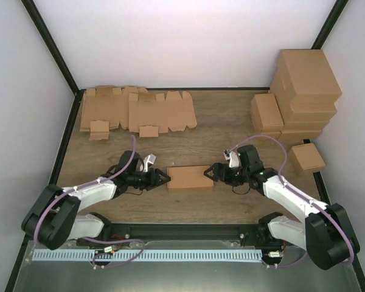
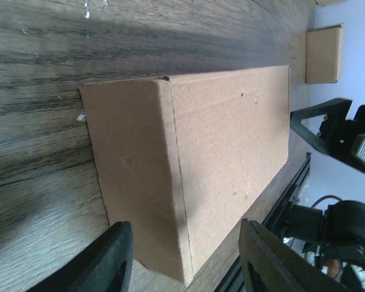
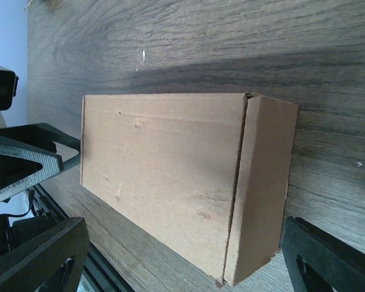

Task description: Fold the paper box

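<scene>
The paper box lies longways between the left gripper and right gripper, equally near, fingers apart, holding nothing.

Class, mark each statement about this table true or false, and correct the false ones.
1. The box between the grippers is folded shut. True.
2. The right gripper clamps the box. False: its jaws stand open, apart from the box's sides.
3. At the far left lie flat blanks. True.
4. The finished boxes are stacked at the near left. False: they are at the far right.
5. The left gripper is at the box's left end. True.
</scene>
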{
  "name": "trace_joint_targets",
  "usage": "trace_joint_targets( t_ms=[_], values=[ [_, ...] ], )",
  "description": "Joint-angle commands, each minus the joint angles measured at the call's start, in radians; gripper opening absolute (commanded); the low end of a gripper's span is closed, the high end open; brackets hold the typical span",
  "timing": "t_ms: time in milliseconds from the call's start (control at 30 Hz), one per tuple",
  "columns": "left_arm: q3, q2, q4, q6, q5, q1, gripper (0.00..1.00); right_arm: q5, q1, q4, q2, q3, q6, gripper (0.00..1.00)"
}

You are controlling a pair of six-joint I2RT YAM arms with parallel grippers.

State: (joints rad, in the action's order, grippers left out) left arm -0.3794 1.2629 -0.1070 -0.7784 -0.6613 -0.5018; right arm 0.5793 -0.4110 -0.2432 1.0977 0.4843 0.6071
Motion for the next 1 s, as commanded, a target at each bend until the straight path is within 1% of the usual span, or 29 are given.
trace_joint_targets(
  t_ms=[0,100,200,233,300,400,500,600,733,833,900,967],
  values=[
    [0.014,0.052,-0.158,-0.038,-0.060,0.005,0.47,0.002,0.001,0.045,-0.026,-0.020,0.013,0.89],
    [0.008,0.066,-0.135,-0.014,-0.039,0.006,0.42,0.002,0.002,0.056,-0.036,-0.037,0.016,0.90],
    [0.005,0.092,-0.128,0.007,-0.031,0.008,0.34,0.008,0.002,0.065,-0.037,-0.048,0.017,0.90],
    [0.004,0.118,-0.136,0.010,-0.037,0.008,0.30,0.011,0.003,0.068,-0.035,-0.050,0.015,0.90],
    [0.006,0.154,-0.155,0.011,-0.054,0.008,0.28,0.014,0.003,0.067,-0.034,-0.054,0.010,0.90],
    [0.014,0.176,-0.170,0.015,-0.043,0.009,0.26,0.016,0.001,0.068,-0.032,-0.059,0.002,0.90],
    [0.026,0.167,-0.166,0.013,-0.028,0.018,0.16,0.021,0.003,0.063,-0.021,-0.062,-0.005,0.95],
    [0.045,0.144,-0.159,0.013,-0.024,0.036,0.12,0.044,0.017,0.064,-0.015,-0.071,-0.005,1.00],
    [0.063,0.129,-0.140,0.032,-0.042,0.067,0.10,0.185,0.087,0.128,-0.010,-0.113,0.009,1.00],
    [0.063,0.127,-0.130,0.044,-0.049,0.069,0.10,0.290,0.103,0.195,0.001,-0.142,0.049,0.97],
    [0.061,0.130,-0.127,0.050,-0.051,0.069,0.11,0.353,0.104,0.268,0.003,-0.162,0.097,0.92],
    [0.059,0.134,-0.125,0.054,-0.049,0.069,0.10,0.375,0.104,0.308,-0.002,-0.175,0.141,0.89]
  ],
)
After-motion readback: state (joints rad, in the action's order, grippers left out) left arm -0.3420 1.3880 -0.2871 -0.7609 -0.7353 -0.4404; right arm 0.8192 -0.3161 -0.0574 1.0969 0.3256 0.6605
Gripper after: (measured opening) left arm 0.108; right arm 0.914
